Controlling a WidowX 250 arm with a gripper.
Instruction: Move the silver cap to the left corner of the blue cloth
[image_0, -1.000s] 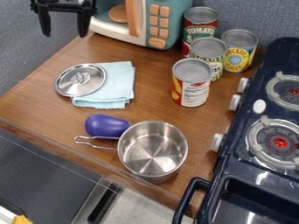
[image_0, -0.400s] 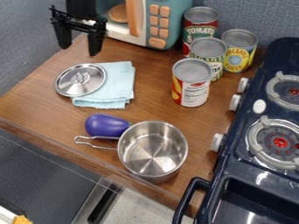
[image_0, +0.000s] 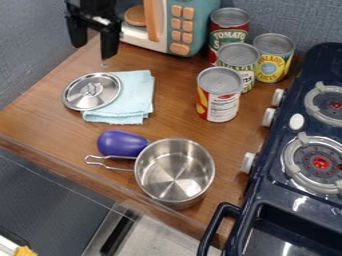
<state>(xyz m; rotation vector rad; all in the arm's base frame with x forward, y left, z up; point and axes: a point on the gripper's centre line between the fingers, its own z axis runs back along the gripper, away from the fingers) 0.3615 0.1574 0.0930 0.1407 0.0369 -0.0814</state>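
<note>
Where the folded blue cloth (image_0: 137, 97) lies toward the left of the worktop (image_0: 50, 120), the silver cap (image_0: 103, 97) overlaps its left side, part on the cloth and part reaching past its left edge.

Silver cap: round, metal, top side up, with a small raised handle (image_0: 91, 89) at its middle. Being a disc, it has no true long axis and points no particular way; its foreshortened outline runs slightly longer from lower left to upper right.

Gripper (image_0: 93, 50): black, at upper left of the view, beyond the cap and partly in front of the toy microwave (image_0: 139, 37). Jaws spread well apart, directed down, with nothing held between them. Height over the worktop: cannot be told.

Saucepan (image_0: 175, 172): metal, upright, its wire handle (image_0: 110, 162) directed left. Purple toy (image_0: 120, 143): on its side, rounded end left, narrower end at the pan.

Cans, four, upright, grouped at the back: front can (image_0: 219, 95); green-and-white can (image_0: 239, 61); yellow-labelled can (image_0: 273, 57); red-labelled can (image_0: 229, 30).

Stove (image_0: 267, 200): dark blue, right side, two burners visible, red at their centres.
</note>
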